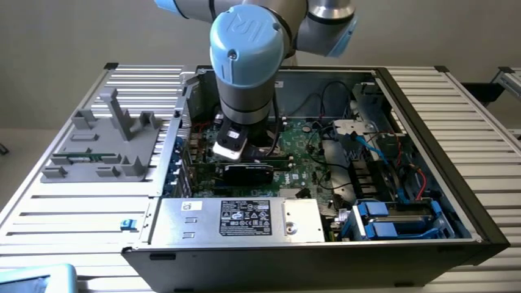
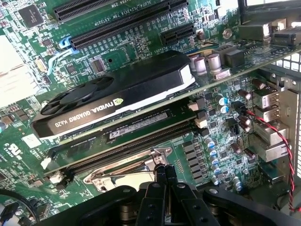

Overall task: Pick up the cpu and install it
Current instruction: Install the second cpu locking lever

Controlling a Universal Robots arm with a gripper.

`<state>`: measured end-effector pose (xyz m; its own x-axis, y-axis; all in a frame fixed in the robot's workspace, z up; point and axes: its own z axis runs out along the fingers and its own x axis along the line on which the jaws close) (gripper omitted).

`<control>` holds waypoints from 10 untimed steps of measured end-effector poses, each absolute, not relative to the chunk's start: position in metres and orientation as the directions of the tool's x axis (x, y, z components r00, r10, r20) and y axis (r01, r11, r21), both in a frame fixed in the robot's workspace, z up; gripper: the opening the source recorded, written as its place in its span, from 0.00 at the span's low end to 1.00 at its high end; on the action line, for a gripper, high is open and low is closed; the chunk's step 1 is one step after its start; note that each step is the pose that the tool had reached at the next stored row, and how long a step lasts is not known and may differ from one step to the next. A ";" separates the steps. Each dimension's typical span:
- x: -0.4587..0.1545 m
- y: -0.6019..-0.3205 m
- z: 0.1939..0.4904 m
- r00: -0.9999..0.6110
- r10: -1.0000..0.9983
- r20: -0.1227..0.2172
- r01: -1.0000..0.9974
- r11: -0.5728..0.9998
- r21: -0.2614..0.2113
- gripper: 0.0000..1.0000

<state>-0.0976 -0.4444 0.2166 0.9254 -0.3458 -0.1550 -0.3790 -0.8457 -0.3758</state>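
Note:
My gripper (image 2: 163, 173) is shut, its two black fingers pressed together with nothing visible between them. Its tips hover just over the silver metal frame of the processor socket (image 2: 123, 170) on the green motherboard (image 2: 141, 14). I cannot make out the cpu as a separate chip; whether it lies inside that frame cannot be told. In the exterior view the arm's blue-grey wrist (image 1: 244, 67) reaches down into the open computer case (image 1: 423, 122), with the gripper (image 1: 243, 154) low over the board beside a black graphics card (image 1: 248, 173).
The black graphics card (image 2: 117, 96) stands in its slot close beside the socket. A silver power supply with a white label (image 1: 244, 221) fills the case's near side. Blue drive bays (image 1: 395, 223) and cables sit toward the exterior view's right. A grey fixture (image 1: 106, 143) stands outside the case.

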 end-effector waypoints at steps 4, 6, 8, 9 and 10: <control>-0.099 -0.444 0.212 0.925 -0.346 -0.155 -0.379 -0.846 -0.376 0.11; -0.100 -0.444 0.210 0.925 -0.346 -0.156 -0.380 -0.846 -0.375 0.11; -0.101 -0.444 0.208 0.925 -0.347 -0.156 -0.380 -0.845 -0.375 0.11; -0.101 -0.444 0.207 0.925 -0.347 -0.156 -0.380 -0.845 -0.375 0.11; -0.101 -0.444 0.205 0.925 -0.347 -0.156 -0.381 -0.845 -0.375 0.11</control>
<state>-0.1015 -0.4441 0.2054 0.9247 -0.3470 -0.1565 -0.3807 -0.8452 -0.3751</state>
